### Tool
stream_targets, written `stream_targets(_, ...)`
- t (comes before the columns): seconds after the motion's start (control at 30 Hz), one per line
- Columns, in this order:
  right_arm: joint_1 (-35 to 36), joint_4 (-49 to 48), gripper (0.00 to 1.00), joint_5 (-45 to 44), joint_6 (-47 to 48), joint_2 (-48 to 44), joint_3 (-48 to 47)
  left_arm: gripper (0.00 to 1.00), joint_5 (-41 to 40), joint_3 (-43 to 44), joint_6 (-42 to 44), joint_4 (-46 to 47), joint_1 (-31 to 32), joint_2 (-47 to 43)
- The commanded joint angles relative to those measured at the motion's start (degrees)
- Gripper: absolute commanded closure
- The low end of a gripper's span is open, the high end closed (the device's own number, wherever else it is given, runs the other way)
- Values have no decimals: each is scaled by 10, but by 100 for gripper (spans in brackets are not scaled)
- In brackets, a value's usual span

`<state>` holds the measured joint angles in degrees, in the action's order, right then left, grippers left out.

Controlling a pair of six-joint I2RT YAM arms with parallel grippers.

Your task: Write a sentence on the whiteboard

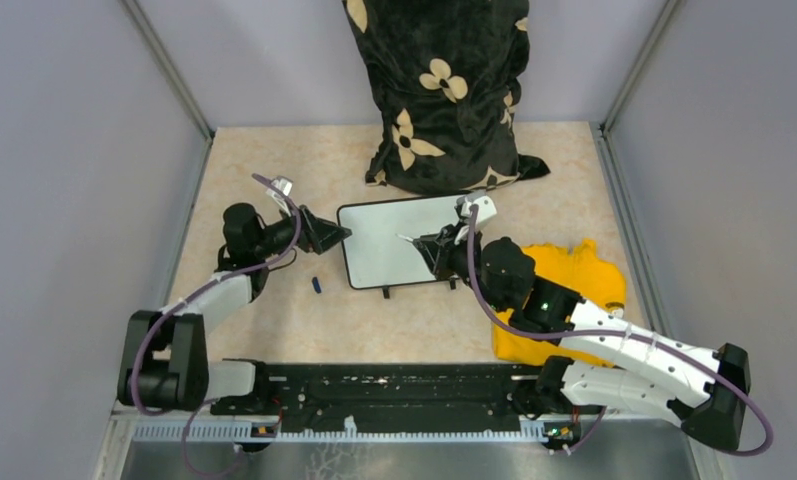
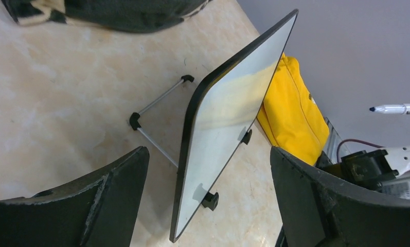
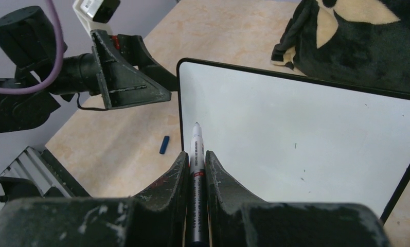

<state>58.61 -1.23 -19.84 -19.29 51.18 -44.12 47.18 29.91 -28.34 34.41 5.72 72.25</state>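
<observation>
The whiteboard (image 1: pixel 389 250) stands tilted on its wire stand at mid-table, also in the left wrist view (image 2: pixel 218 134) and the right wrist view (image 3: pixel 295 128). Its white face bears only a few tiny specks; no sentence shows. My right gripper (image 1: pixel 429 246) (image 3: pixel 196 154) is shut on a white marker (image 3: pixel 196 144), uncapped, whose tip hovers over the board's left part. My left gripper (image 1: pixel 340 233) (image 2: pixel 208 154) is open at the board's left edge, with that edge in line between its fingers; contact cannot be told.
A blue marker cap (image 1: pixel 316 285) lies on the table left of the board. A yellow cloth (image 1: pixel 564 280) sits to the right under my right arm. A black floral bag (image 1: pixel 444 90) stands just behind the board. Grey walls close in the sides.
</observation>
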Motion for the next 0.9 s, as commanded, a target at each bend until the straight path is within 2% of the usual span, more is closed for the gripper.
stream_targets(0.0, -1, -24, 100, 6, -16, -22, 2, 8, 82, -14, -48, 128, -11, 54)
stream_targets(0.23, 0, -17, 100, 11, -26, -28, 5, 12, 153, 2, -74, 200, -12, 137)
stream_targets(0.3, 0, -17, 100, 11, -28, -24, 4, 15, 159, -10, -95, 251, -12, 154)
stream_targets(0.5, 12, -24, 100, 11, -22, 6, -10, 21, 151, -35, -89, 292, -12, 181)
stream_targets(0.67, 68, -45, 100, -80, 14, 52, -29, 28, 154, -39, -101, 322, -12, 193)
stream_targets(0.87, 101, -97, 100, -163, 31, 131, -49, 37, 151, -40, -101, 327, -12, 198)
